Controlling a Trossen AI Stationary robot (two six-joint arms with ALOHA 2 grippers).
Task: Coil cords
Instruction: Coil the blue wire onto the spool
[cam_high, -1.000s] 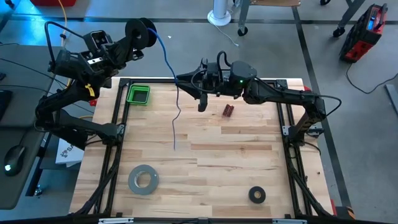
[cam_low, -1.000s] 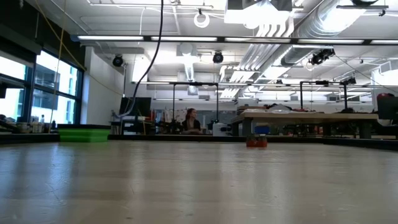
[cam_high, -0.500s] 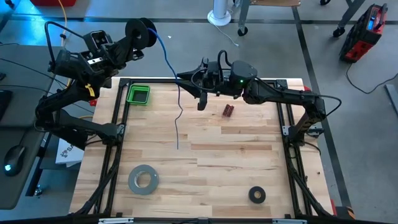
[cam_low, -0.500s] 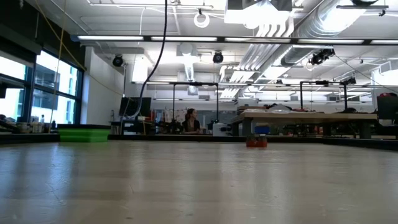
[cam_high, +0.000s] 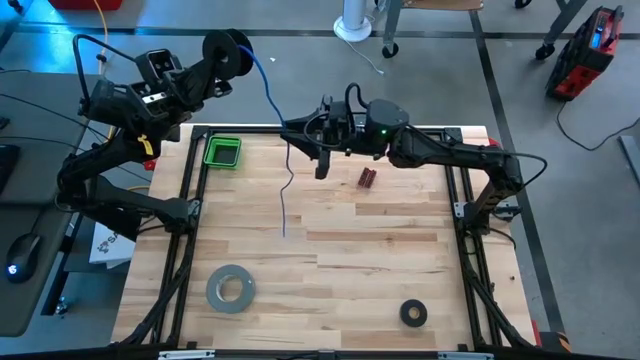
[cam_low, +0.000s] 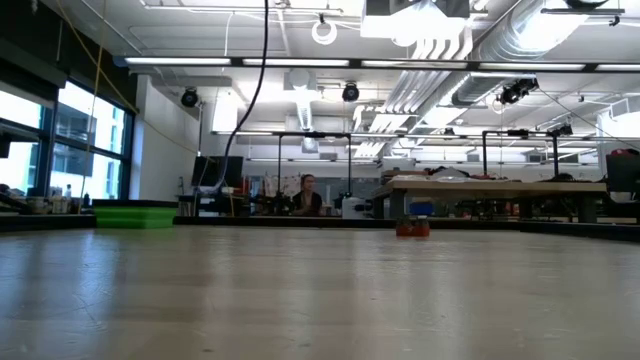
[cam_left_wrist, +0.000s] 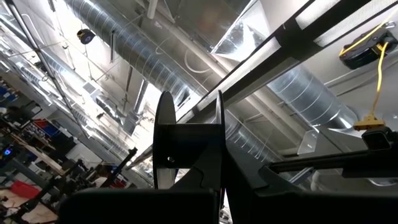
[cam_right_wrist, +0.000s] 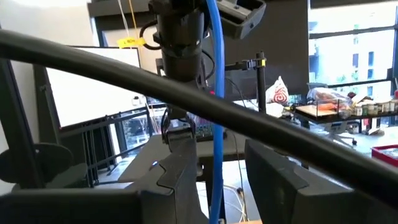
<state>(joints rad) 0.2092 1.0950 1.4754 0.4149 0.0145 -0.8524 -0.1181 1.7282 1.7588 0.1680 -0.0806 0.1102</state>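
Wooden worktop (cam_high: 330, 260) w/ grey tape roll (cam_high: 230, 288) near front-left, green tray (cam_high: 222, 152) at back-left, black ring (cam_high: 413, 313) front-right. Left hand (cam_high: 222, 62) raised off back-left corner, clamped tight on black spool (cam_left_wrist: 186, 152). Right hand (cam_high: 318, 150) over back-center, fingers (cam_right_wrist: 180, 171) partly apart w/ blue cord (cam_high: 283, 195) running between them; cord hangs from spool, tail hangs free above the wood.

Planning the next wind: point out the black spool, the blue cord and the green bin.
black spool (cam_high: 224, 49), high view, on its round flange.
blue cord (cam_high: 283, 205), high view, on the hanging lower stretch.
green bin (cam_high: 209, 151), high view, on its left rim.
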